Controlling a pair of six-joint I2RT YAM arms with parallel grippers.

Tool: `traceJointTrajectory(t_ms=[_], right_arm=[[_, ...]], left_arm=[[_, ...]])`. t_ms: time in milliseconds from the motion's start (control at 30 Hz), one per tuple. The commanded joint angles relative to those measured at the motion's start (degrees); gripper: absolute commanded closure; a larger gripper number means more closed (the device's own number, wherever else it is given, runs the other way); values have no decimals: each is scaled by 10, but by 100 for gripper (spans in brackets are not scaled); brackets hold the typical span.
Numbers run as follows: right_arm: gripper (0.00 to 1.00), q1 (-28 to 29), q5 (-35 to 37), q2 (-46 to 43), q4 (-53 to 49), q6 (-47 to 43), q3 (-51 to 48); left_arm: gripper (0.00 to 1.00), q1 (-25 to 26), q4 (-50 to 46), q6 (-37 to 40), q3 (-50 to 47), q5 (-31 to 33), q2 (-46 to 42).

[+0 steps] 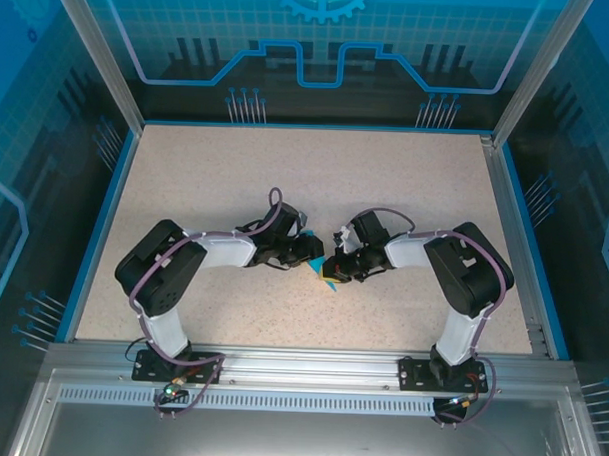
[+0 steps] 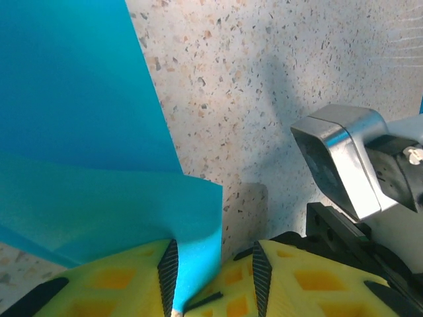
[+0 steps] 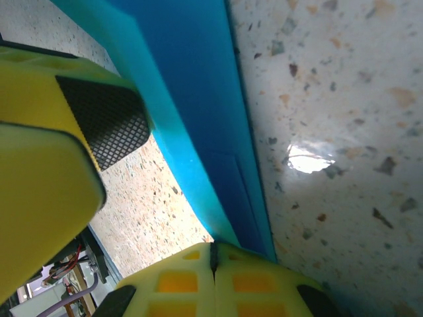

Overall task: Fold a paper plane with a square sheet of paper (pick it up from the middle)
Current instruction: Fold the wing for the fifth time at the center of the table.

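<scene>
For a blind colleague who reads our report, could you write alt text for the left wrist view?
Folded cyan paper spreads across the left, its lower corner hanging between the open yellow fingers of the left gripper. Behind is a speckled table, and a silver and black part of the right arm shows at the right.

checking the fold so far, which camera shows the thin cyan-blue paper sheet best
Left wrist: the thin cyan-blue paper sheet spreads broad, its overlapping layers visible. Right wrist sees a narrow slanting strip; top external, just a tiny sliver.
</scene>
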State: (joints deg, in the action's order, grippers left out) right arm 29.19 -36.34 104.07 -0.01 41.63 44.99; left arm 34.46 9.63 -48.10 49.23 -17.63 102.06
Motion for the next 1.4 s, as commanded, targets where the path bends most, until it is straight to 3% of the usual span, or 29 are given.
traceJointTrajectory(t_ms=[0, 267, 700, 1367], right_arm=[[100, -5, 42, 31, -62, 6, -27], [100, -6, 46, 27, -79, -7, -28], [100, -8, 64, 20, -136, -48, -19], [100, -16, 20, 29, -145, -83, -10]], left_arm=[[62, 3, 29, -8, 7, 2, 13], [65, -9, 24, -7, 16, 45, 46], [66, -67, -8, 33, 31, 31, 69], [65, -163, -54, 85, 81, 3, 93]])
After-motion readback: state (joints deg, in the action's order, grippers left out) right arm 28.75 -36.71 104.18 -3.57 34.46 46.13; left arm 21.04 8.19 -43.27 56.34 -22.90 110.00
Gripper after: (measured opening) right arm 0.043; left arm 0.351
